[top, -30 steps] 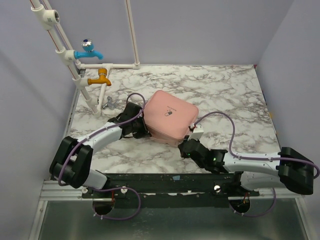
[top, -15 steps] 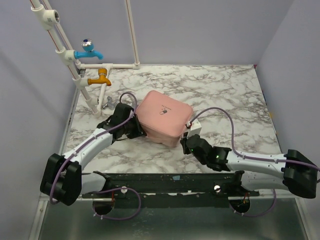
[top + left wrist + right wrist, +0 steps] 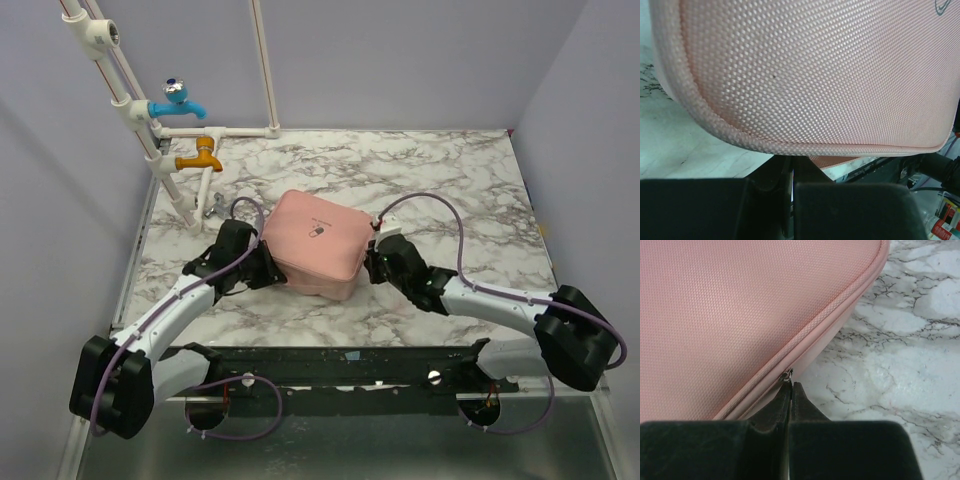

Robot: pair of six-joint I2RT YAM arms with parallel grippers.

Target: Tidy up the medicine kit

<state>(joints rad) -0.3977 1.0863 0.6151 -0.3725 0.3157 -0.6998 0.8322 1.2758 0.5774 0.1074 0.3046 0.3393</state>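
Observation:
The medicine kit [image 3: 315, 243], a pale pink zip case with a small pill logo on its lid, lies closed on the marble table. My left gripper [image 3: 268, 265] is shut at the case's left edge. In the left wrist view its tips [image 3: 791, 161] go under the lid's piping [image 3: 740, 137] and pinch the seam there. My right gripper [image 3: 376, 262] is shut at the case's right side. In the right wrist view its tips [image 3: 789, 386] pinch the small metal zip pull [image 3: 786, 375] on the seam of the case [image 3: 740, 305].
A white pipe frame with a blue tap [image 3: 178, 100] and an orange tap [image 3: 200, 157] stands at the back left, with a small grey metal fitting [image 3: 215, 207] at its foot. Purple walls close the back and sides. Bare marble [image 3: 460, 190] lies right of the case.
The case has slid left and turned. My right gripper has travelled from its near corner up along the right side. My left gripper has stayed on the left edge and shifted with the case.

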